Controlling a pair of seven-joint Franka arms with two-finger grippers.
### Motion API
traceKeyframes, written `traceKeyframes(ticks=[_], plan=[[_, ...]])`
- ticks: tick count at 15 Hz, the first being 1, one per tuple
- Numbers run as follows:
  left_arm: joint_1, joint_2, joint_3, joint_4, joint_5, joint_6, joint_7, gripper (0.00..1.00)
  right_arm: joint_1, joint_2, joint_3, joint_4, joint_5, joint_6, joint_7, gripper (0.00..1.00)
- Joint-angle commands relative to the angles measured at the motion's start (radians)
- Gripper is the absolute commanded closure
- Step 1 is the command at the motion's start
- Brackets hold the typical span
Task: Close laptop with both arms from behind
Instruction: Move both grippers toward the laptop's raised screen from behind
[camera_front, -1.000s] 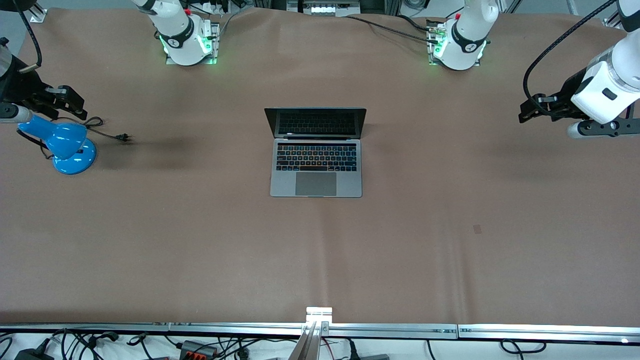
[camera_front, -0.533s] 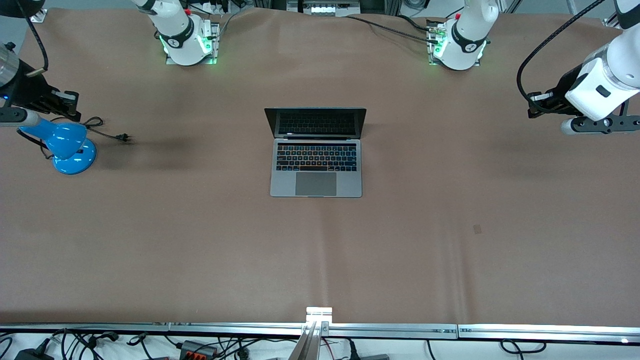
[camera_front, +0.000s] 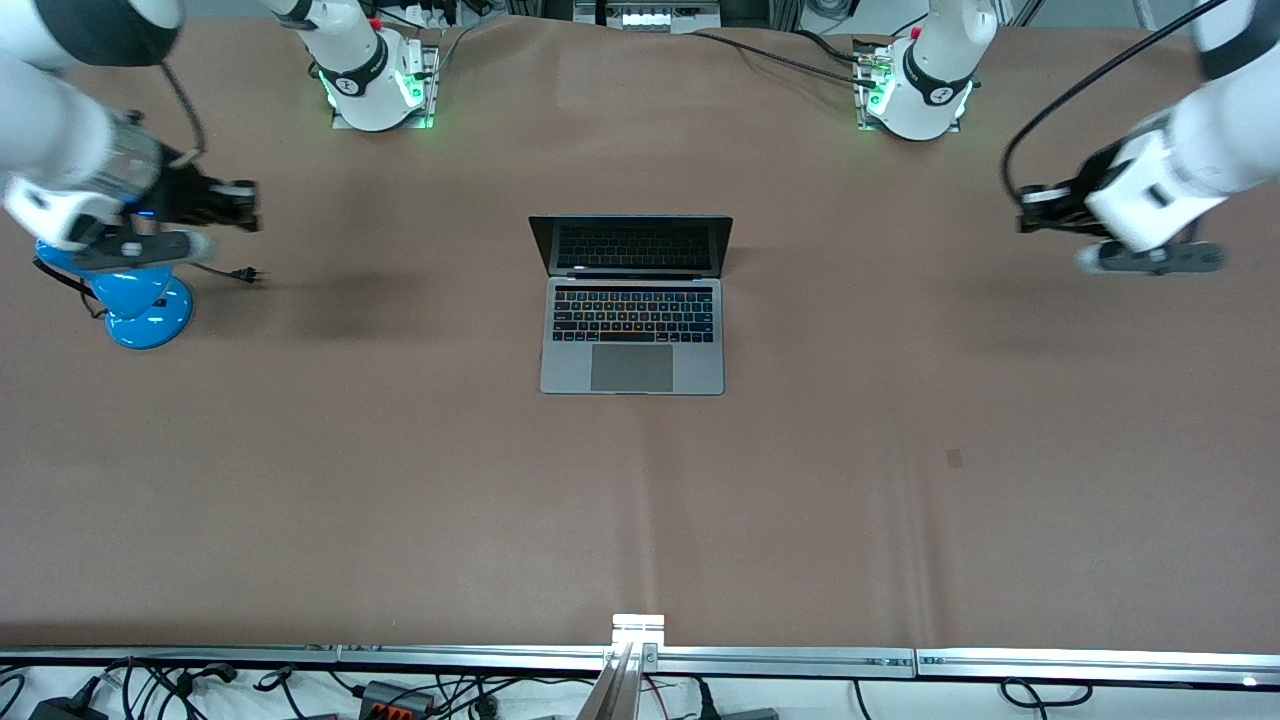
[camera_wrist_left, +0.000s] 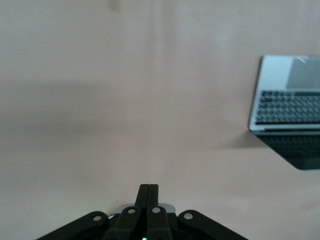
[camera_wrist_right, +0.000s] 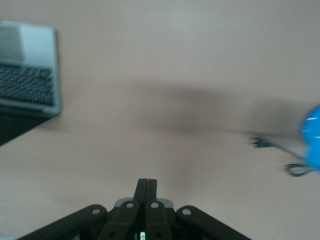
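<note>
The grey laptop (camera_front: 632, 330) lies open in the middle of the table, its dark screen upright and facing the front camera. It also shows in the left wrist view (camera_wrist_left: 287, 110) and the right wrist view (camera_wrist_right: 27, 75). My left gripper (camera_front: 1030, 208) is shut and empty, up in the air over the table at the left arm's end. My right gripper (camera_front: 245, 205) is shut and empty, up over the table at the right arm's end, above the lamp's cord. In the wrist views both pairs of fingers (camera_wrist_left: 148, 192) (camera_wrist_right: 146, 187) are pressed together. Both grippers are well apart from the laptop.
A blue desk lamp (camera_front: 140, 300) stands at the right arm's end of the table, partly under the right arm, with its black cord and plug (camera_front: 245, 273) lying beside it. The arm bases (camera_front: 375, 85) (camera_front: 915, 95) glow green at the table's edge.
Both arms have swung inward toward the laptop. The right gripper moved off the lamp toward the table's middle, and the left gripper moved the same way from its end. The laptop has not moved.
</note>
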Motion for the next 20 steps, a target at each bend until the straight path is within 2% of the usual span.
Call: traceKeyframes(ticks=[1, 2, 3, 4, 5, 6, 8, 10, 12, 13, 14, 16, 18, 20], plan=[[0.007, -0.036, -0.096, -0.119, -0.08, 0.062, -0.025, 1.0, 0.064, -0.02, -0.006, -0.085, 0.121, -0.018, 0.012, 1.0], [0.009, -0.068, -0.113, -0.192, -0.125, 0.107, -0.045, 1.0, 0.101, -0.02, -0.006, -0.111, 0.166, -0.008, 0.014, 1.0], [0.001, -0.131, -0.133, -0.309, -0.155, 0.196, -0.049, 1.0, 0.137, -0.02, -0.006, -0.134, 0.199, 0.008, 0.015, 1.0], [0.001, -0.204, -0.2, -0.437, -0.174, 0.303, -0.051, 1.0, 0.173, -0.019, -0.006, -0.167, 0.224, 0.038, 0.018, 1.0], [0.003, -0.231, -0.263, -0.496, -0.198, 0.348, -0.053, 1.0, 0.219, -0.025, -0.006, -0.213, 0.252, 0.083, 0.024, 1.0], [0.007, -0.23, -0.3, -0.508, -0.229, 0.352, -0.057, 1.0, 0.275, -0.036, -0.006, -0.25, 0.275, 0.126, 0.044, 1.0], [0.0, -0.245, -0.322, -0.576, -0.333, 0.388, -0.063, 1.0, 0.433, -0.051, -0.006, -0.298, 0.284, 0.23, 0.188, 1.0], [0.0, -0.306, -0.435, -0.679, -0.405, 0.505, -0.068, 1.0, 0.545, -0.046, -0.006, -0.333, 0.284, 0.328, 0.282, 1.0], [0.01, -0.294, -0.585, -0.693, -0.447, 0.62, -0.132, 1.0, 0.573, -0.027, -0.006, -0.365, 0.284, 0.406, 0.287, 1.0], [0.01, -0.268, -0.613, -0.692, -0.449, 0.672, -0.152, 1.0, 0.584, -0.011, -0.006, -0.369, 0.286, 0.429, 0.291, 1.0], [0.007, -0.239, -0.624, -0.69, -0.449, 0.709, -0.157, 1.0, 0.586, 0.01, -0.006, -0.367, 0.289, 0.459, 0.291, 1.0], [0.0, -0.201, -0.648, -0.69, -0.493, 0.785, -0.168, 1.0, 0.586, 0.047, -0.006, -0.364, 0.363, 0.518, 0.298, 1.0], [0.0, -0.115, -0.682, -0.673, -0.515, 0.891, -0.2, 1.0, 0.586, 0.076, -0.006, -0.361, 0.376, 0.56, 0.298, 1.0], [0.004, -0.041, -0.682, -0.649, -0.516, 0.968, -0.201, 1.0, 0.586, 0.105, -0.006, -0.359, 0.378, 0.606, 0.299, 1.0]])
